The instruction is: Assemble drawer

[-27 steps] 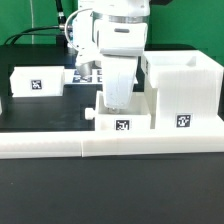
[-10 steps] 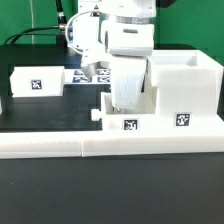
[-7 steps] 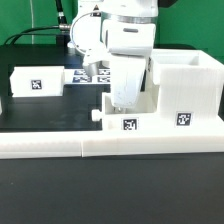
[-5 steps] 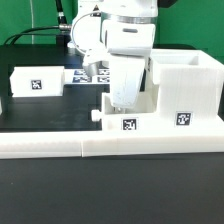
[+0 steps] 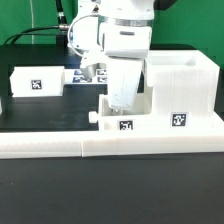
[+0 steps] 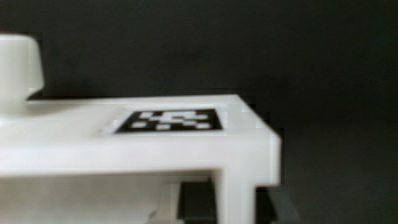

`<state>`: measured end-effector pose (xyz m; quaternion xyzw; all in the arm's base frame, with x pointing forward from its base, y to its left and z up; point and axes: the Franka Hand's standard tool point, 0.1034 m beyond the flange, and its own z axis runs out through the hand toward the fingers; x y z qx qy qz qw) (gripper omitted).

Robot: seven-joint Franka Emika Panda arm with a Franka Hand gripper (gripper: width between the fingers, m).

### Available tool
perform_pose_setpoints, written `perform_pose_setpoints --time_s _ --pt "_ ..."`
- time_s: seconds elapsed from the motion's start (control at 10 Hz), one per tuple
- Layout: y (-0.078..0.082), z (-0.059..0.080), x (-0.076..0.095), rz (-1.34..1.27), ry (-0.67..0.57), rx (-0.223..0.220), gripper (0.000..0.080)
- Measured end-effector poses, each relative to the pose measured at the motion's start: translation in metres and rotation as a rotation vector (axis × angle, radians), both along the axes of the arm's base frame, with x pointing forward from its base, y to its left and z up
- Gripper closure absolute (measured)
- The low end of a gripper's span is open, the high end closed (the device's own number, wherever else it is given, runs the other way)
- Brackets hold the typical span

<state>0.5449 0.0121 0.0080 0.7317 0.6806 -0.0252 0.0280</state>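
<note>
A small white open-top tray [image 5: 124, 118] with a square tag on its front stands at the centre, against the large white housing [image 5: 182, 90] on the exterior view's right. My gripper [image 5: 119, 103] reaches down into the tray, its fingertips hidden behind the tray's front wall. In the wrist view the tray's tagged wall [image 6: 169, 135] and its knob [image 6: 15, 65] fill the picture. My gripper [image 6: 231, 205] is shut on the wall that meets it at a corner, one dark finger [image 6: 196, 205] on each side. A second tagged tray [image 5: 38, 82] stands apart at the exterior view's left.
A long low white border rail [image 5: 60, 143] runs along the front of the black table. The marker board [image 5: 88, 74] lies behind the arm. Cables hang at the back.
My gripper and the centre tray have shifted a little to the exterior view's left. The housing also looks slightly further left. The left tray has not moved.
</note>
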Motion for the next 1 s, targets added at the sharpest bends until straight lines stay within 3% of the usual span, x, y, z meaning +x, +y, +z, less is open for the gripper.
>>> perform_pose_setpoints --time_s 0.5,0.8,1.0 --pt "-0.001 0.0 0.0 -0.006 0.001 0.0 0.0757" --pt "-0.03 0.009 -0.013 -0.021 0.009 -0.006 0.0757" --pt "-0.027 0.008 -0.017 -0.048 0.012 -0.015 0.0757"
